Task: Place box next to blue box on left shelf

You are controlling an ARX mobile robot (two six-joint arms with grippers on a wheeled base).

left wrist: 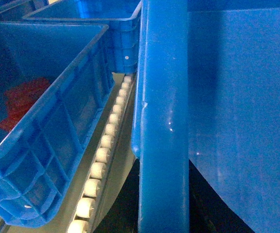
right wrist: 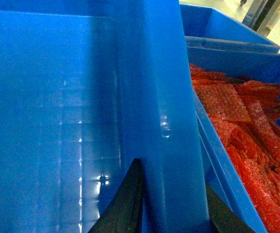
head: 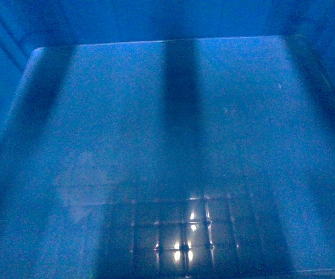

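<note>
Both grippers pinch the crate (head: 173,133) by opposite rims: right gripper (right wrist: 171,213) straddling its wall, left gripper (left wrist: 164,218) likewise. Keep it level while lowering onto the roller track (left wrist: 103,155). Neighbouring crates (left wrist: 47,121) and a crate of red netting (right wrist: 242,126) stand close, so room is tight.

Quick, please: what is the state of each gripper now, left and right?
Left gripper: shut on the box, gripping its rim.
Right gripper: shut on the box rim, one dark finger inside, one outside.
</note>
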